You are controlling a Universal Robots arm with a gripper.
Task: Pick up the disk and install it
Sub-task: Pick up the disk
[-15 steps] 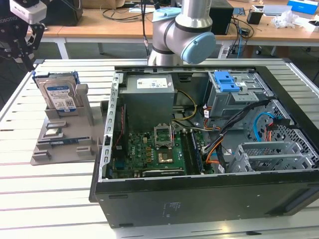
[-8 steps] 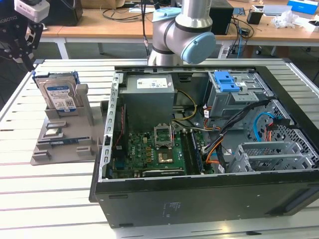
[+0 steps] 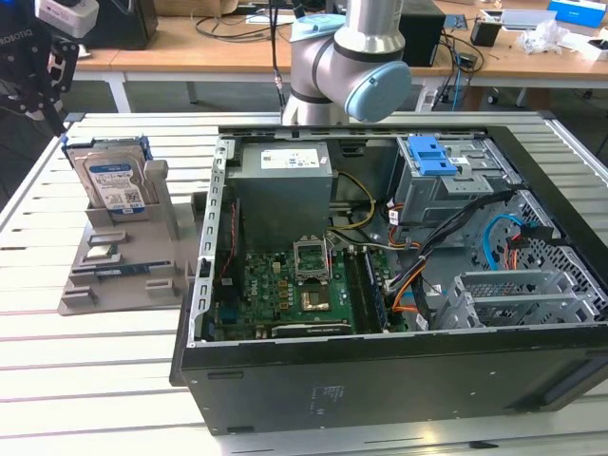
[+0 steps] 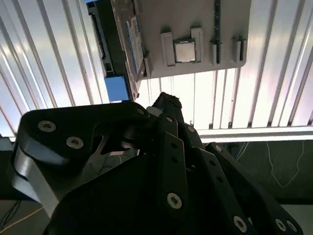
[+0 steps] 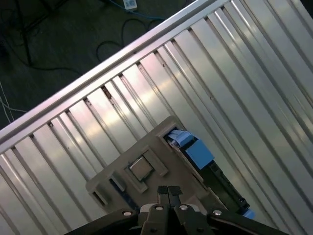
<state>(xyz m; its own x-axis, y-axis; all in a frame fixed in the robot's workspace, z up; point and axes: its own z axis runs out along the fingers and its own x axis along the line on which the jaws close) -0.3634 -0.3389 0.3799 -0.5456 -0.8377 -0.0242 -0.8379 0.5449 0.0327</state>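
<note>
two fingertips (image 5: 163, 190) are seen pressed together in the first wrist view, so the gripper (image 5: 168, 190) is judged closed, with nothing held. in the exterior view it is found at the upper left of the frame, above the disk (image 3: 112, 182) and apart from it. the disk is stood upright on its edge in a grey holder (image 3: 142, 280) at the left of the frame, well apart from the drive cage (image 3: 456, 185) inside the open computer case (image 3: 380, 380); it is not yet lifted. the approach is judged to be the step in hand. to do it well, the jaws would have to be opened wider than the disk's thin edge, centred over its top and lined up with its flat faces, so that the blue frame (image 3: 103, 144) is not knocked and the small chip (image 3: 103, 252) lower on the holder is left undisturbed.
</note>
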